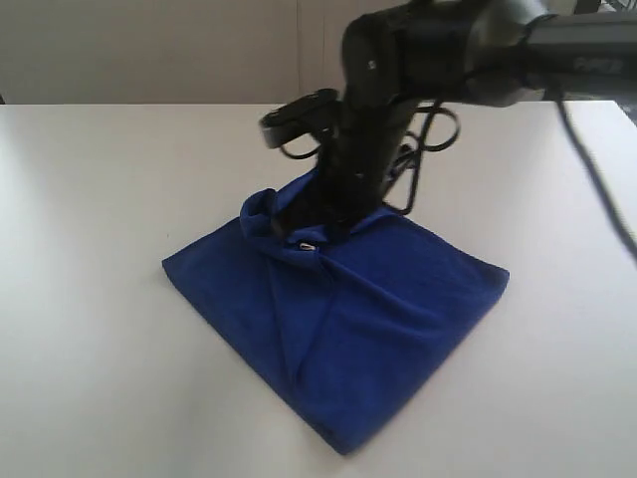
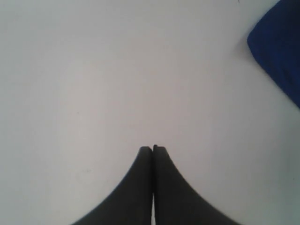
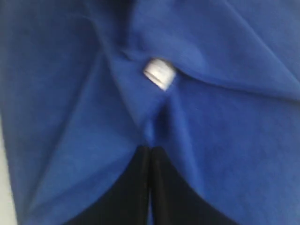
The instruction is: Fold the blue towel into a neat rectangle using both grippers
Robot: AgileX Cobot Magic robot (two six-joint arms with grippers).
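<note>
The blue towel [image 1: 343, 319] lies on the white table, partly folded, with creases running to a raised bunch at its far corner. Its small white label [image 1: 306, 245] sits just below that bunch. My right gripper [image 1: 317, 227] reaches in from the upper right above the towel. In the right wrist view its jaws [image 3: 150, 148] are pressed together, with the towel [image 3: 225, 117] lying free below the tips and the label [image 3: 159, 73] just beyond. My left gripper [image 2: 153, 147] is shut and empty above bare table, with a towel corner [image 2: 279, 47] off to one side. It is out of the exterior view.
The right arm's thick black segments and looping cables [image 1: 428, 129] hang over the towel's far side. The white table [image 1: 90, 249] reaches to a pale wall [image 1: 149, 50] at the back.
</note>
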